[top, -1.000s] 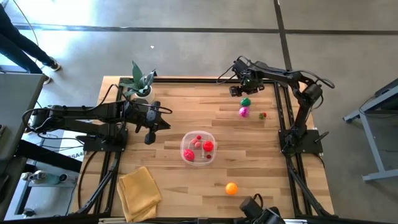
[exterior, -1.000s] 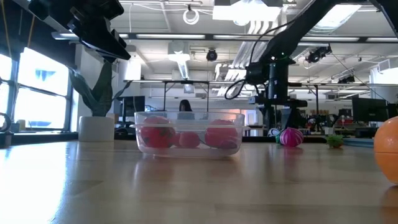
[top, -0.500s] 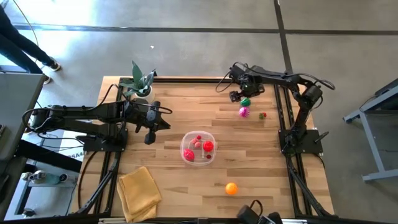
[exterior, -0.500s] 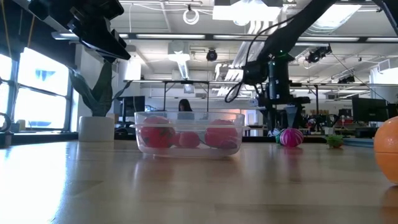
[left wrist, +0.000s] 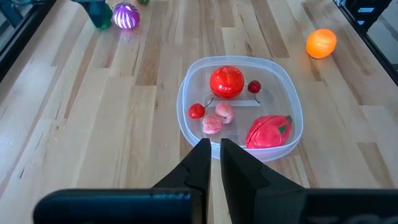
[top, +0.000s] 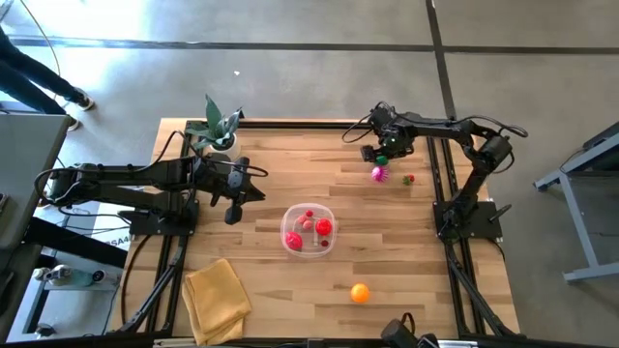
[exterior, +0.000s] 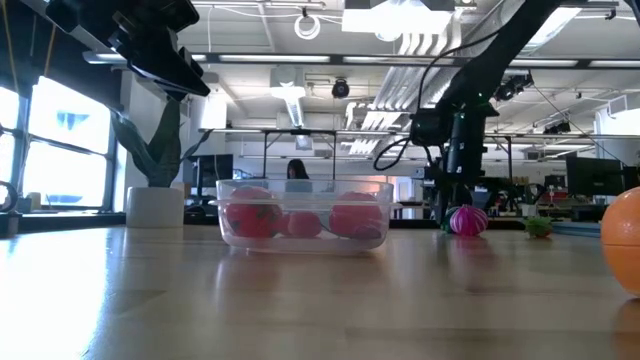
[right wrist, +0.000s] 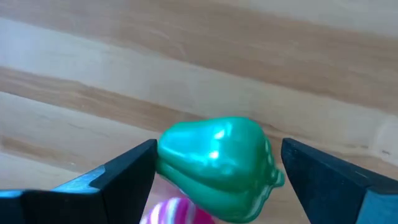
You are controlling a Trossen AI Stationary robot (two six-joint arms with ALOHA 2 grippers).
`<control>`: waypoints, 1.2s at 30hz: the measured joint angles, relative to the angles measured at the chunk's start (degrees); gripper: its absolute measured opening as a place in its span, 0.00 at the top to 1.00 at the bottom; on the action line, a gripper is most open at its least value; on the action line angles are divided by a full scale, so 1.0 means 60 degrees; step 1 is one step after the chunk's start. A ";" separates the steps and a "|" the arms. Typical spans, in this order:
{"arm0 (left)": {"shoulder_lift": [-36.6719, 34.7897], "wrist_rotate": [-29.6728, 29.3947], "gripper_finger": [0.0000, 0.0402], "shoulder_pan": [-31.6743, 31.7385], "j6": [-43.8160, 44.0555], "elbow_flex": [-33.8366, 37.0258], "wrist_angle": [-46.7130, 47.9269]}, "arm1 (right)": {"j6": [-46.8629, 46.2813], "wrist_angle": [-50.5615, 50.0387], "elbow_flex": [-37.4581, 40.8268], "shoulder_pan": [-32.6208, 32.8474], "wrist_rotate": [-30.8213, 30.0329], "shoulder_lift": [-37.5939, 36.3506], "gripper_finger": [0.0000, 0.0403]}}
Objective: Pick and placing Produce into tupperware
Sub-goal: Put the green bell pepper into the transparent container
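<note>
One glossy green toy pepper (right wrist: 216, 167) between right gripper (right wrist: 214, 168) fingers, untouched.

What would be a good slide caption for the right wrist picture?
Right end effector open around a glossy green toy pepper on the wooden table, fingers either side.

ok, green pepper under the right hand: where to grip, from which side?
Across its wide body, from straight above. The green pepper lies on its side between the open fingers of the right hand; the magenta piece crowds one side, so stay centred.
</note>
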State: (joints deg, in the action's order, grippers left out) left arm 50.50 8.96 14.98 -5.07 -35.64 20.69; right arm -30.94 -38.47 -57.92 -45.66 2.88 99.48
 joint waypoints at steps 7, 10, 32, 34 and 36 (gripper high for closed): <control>0.0001 0.0000 0.94 0.0000 0.0002 0.0000 0.0000 | 0.0209 0.0209 0.0118 -0.0016 0.0059 0.0008 0.17; 0.0002 0.0000 0.94 0.0004 -0.0002 0.0000 0.0000 | 0.0233 0.0162 0.0114 -0.0036 0.0021 0.0008 0.17; 0.0004 -0.0001 0.94 0.0001 -0.0002 0.0000 0.0000 | 0.0453 0.0031 0.0114 -0.0037 -0.0383 0.0030 0.22; 0.0002 0.0000 0.94 0.0002 0.0000 0.0000 0.0000 | 0.0437 0.0031 0.0114 -0.0037 -0.0381 0.0030 0.24; 0.0000 0.0002 0.94 0.0000 0.0002 0.0000 0.0000 | 0.0416 0.0031 0.0114 -0.0037 -0.0382 0.0030 0.24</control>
State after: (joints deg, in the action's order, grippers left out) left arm 50.50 8.97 14.98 -5.06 -35.64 20.69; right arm -28.44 -38.28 -57.23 -45.89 0.58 99.66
